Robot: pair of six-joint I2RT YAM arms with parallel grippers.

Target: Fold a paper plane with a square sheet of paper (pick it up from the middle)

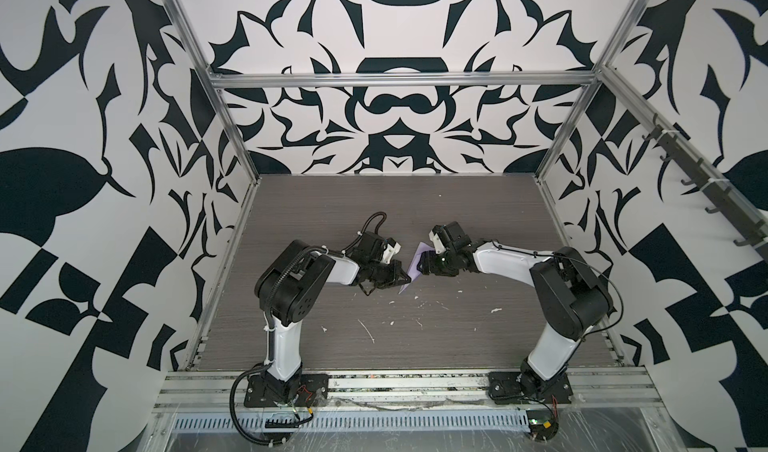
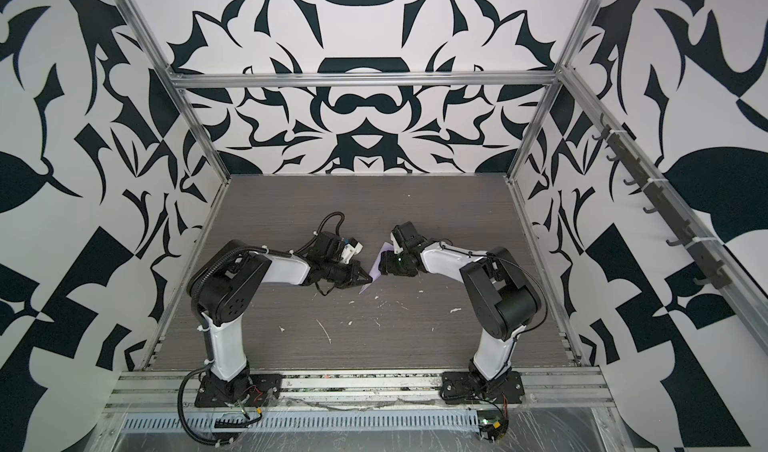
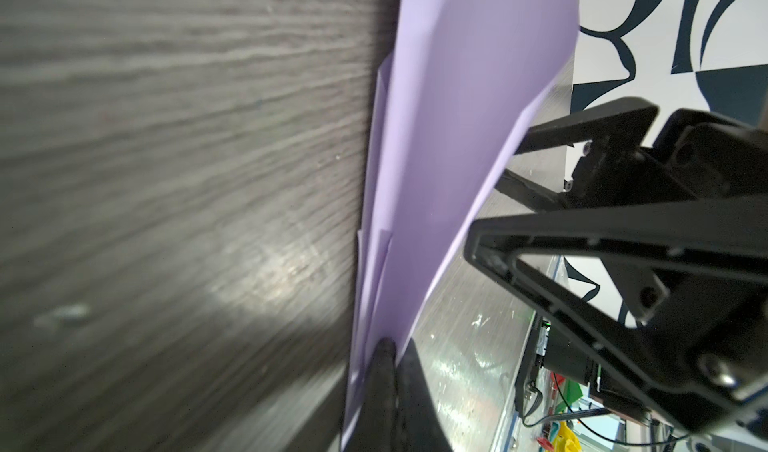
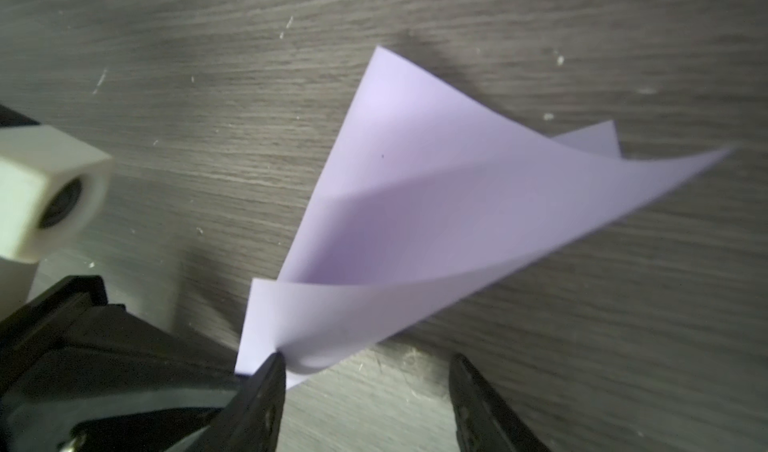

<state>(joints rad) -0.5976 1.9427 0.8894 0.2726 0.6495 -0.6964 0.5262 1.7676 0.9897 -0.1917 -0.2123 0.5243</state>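
While paper is pinched | right end effector spread, perhaps touching | flecks nearby

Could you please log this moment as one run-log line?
left gripper: shut on part-folded lilac paper | right gripper: open beside it

In both top views the lilac paper shows half hidden, its folds unreadable.

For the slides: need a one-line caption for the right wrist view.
Left gripper pinches one end of the folded lilac paper; right gripper open beside it.
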